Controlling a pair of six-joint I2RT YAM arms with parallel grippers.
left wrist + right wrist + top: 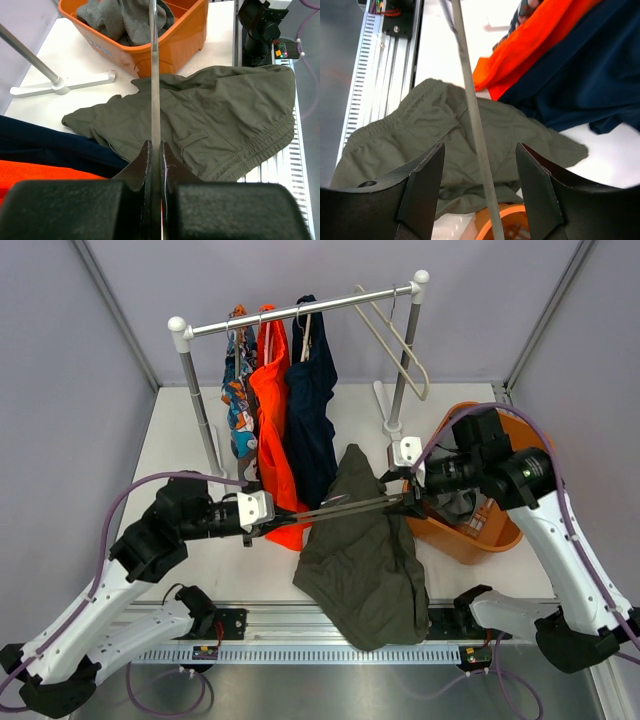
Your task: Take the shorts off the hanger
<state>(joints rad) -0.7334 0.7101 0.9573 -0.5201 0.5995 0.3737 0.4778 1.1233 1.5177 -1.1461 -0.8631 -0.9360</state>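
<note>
Near: left pincer (155,147) clamped tight on the thin hanger (154,75), right pincer (480,146) fingers apart either side of it, not gripping. The olive shorts (365,560) lie loose on the surface (180,440) beneath, seemingly freed; lift hanger level and clear, no snagging. Counts: one olive shorts, one grey shorts (125,20) in one orange basket (470,540), three garments (310,410) plus one bare hanger (400,340) on the rack (340,302)
</note>
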